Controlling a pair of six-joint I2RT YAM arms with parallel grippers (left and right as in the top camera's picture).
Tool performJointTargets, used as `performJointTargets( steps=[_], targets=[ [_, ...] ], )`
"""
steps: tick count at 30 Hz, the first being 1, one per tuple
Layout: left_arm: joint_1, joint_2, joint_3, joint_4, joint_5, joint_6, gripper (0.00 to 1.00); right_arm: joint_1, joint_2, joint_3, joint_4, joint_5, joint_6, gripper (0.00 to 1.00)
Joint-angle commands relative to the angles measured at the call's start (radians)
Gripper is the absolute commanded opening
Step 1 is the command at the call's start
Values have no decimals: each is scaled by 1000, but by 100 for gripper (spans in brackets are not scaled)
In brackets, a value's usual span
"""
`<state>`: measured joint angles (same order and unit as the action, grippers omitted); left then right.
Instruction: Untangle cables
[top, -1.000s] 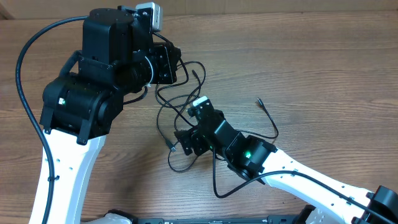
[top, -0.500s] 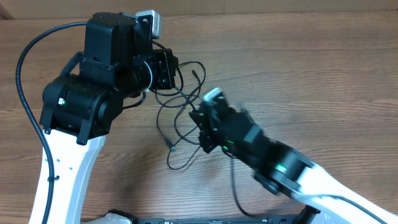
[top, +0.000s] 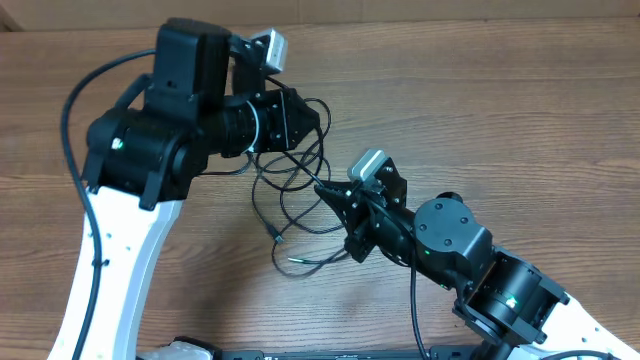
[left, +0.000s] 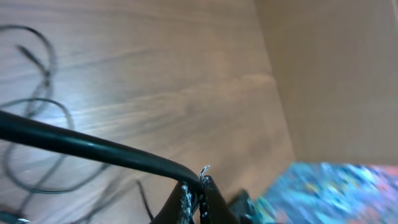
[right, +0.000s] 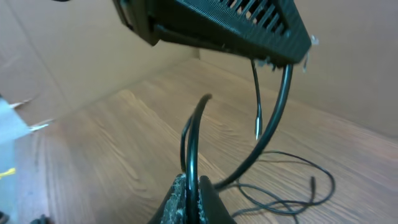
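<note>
On the overhead view, the thin black cords (top: 287, 205) lie in a loose tangle of loops on the brown wood-grain worktop (top: 520, 110), between my two arms. My left tool (top: 316, 120) sits at the upper edge of the tangle with its two fingers pressed together. Through its wrist camera I see the tips closed on one black cord, which runs out to the left from the pinch and looks raised off the wood.

My right tool (top: 324, 189) points into the tangle from the lower right, and its tips are also fully closed. Its wrist camera shows a narrow loop of cord rising out of the pinched tips. One strand arches up to the tip of the left tool, which hangs just above. The two tools are near each other but not touching, with cord strung between them.

The remaining loops lie slack on the worktop below and to the left of the right tool. One small plug end (top: 275, 238) rests among the lower loops.
</note>
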<state>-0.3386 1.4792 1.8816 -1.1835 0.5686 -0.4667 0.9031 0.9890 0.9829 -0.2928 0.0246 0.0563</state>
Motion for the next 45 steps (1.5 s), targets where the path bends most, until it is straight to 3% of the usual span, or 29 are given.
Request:
performJointTargets(
  steps=[1,12,17,22,23,24,25,30,36,41,45],
  targets=[
    [3,7,-6,-10,179,73,4,-4,-5,10,4,113,-12,4],
    [3,8,-6,-104,191,132,4,-4,-3,10,7,203,-12,13],
    [3,7,-6,-106,193,131,4,-4,6,10,-1,204,-2,24],
    [3,8,-6,-106,213,134,4,-4,27,10,-2,203,-2,27],
    [3,7,-6,-106,213,143,4,-4,27,10,0,203,-2,30],
    [4,8,-6,-107,208,153,4,-4,23,11,1,203,-2,40],
    [4,8,-6,-106,203,154,4,-4,16,13,0,203,-2,43],
    [5,8,-6,-105,187,153,5,0,-72,14,-58,156,-1,52],
    [5,8,-6,-98,180,153,4,0,-189,13,-196,146,-2,70],
    [4,8,-6,-100,184,153,4,0,-143,9,-249,145,-14,86],
    [4,8,-6,-100,196,153,4,0,-59,9,-219,120,-34,93]
  ],
)
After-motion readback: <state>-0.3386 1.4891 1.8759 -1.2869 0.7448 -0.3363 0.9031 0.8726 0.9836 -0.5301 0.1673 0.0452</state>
